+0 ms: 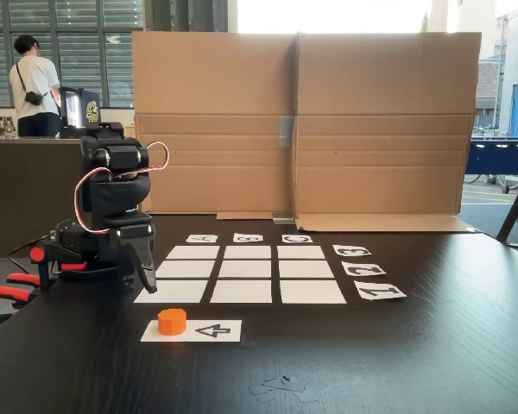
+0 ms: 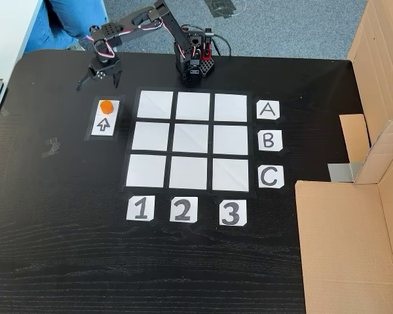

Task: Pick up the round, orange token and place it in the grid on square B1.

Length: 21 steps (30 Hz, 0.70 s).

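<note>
The token (image 2: pixel 105 105) is a small, round, bright orange plug that looks like smooth plastic, sitting on a white paper strip (image 2: pixel 105 124). The gripper (image 2: pixel 99 80) hangs open nearby, empty. The grid (image 2: pixel 192 140) is flat white paper squares.

I'm seeing daylight blowing out the windows at the top of one fixed view; both pictures are staying sharp.
</note>
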{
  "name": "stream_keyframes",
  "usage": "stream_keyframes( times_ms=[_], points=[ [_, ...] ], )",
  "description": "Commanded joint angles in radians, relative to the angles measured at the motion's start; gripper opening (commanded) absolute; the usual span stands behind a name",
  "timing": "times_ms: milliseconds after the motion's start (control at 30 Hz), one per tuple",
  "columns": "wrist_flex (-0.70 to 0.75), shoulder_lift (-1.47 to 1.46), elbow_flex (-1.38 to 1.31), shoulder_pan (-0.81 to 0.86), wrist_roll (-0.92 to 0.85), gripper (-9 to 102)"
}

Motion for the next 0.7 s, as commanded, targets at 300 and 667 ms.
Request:
stream_keyframes(
  times_ms=[300,667],
  points=[
    [-0.041,-0.117,-0.086,-0.092,0.092,60],
    [-0.086,-0.181,-0.126,-0.124,0.133,60]
  ],
)
